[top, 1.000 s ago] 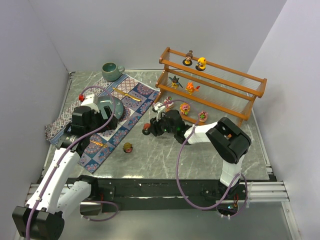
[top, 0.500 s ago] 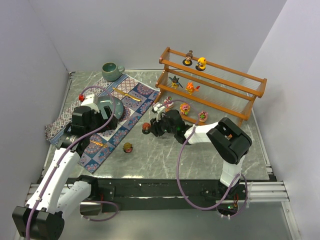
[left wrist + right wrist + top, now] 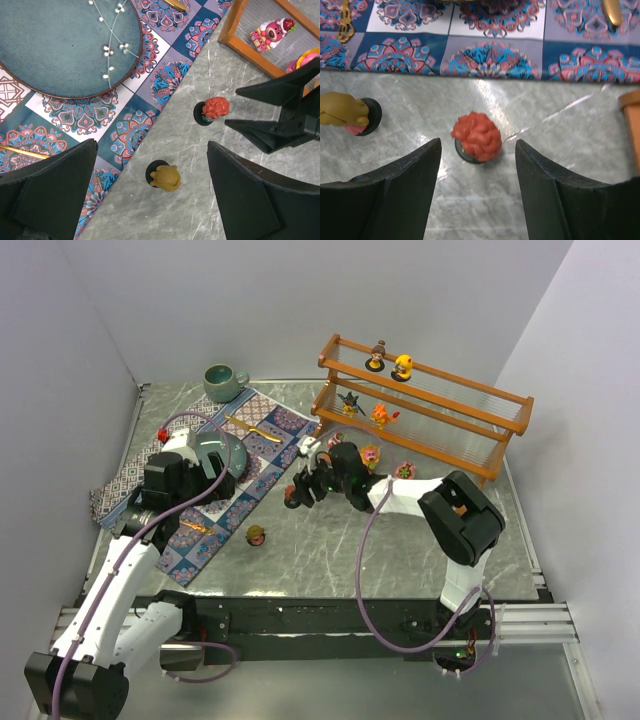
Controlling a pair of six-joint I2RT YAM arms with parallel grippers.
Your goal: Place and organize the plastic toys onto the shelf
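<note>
My right fingers (image 3: 303,487) were spread, one on each side of the red-haired toy (image 3: 476,136), with a gap showing on both sides and nothing gripped yet. That toy stood upright on its dark round base on the counter (image 3: 400,550), just out from the low end of the shelf (image 3: 524,412), between its bottom tier and the patterned mat (image 3: 170,85). I judged this to be the pick. To do it well I would need to keep the toy centred between the tips, come down until they met the body low, near the base rather than the bumpy hair, and close gently so it neither tipped nor skidded. A straight lift ought to clear the wooden rail before I moved in over the shelf. A free spot beside the pink toy (image 3: 272,34) on the bottom tier looked suitable, base flat on the ribbed panel. A yellow-brown toy (image 3: 166,177) waited farther from the shelf, under my left fingers (image 3: 212,462), which hung wide apart and held nothing.
</note>
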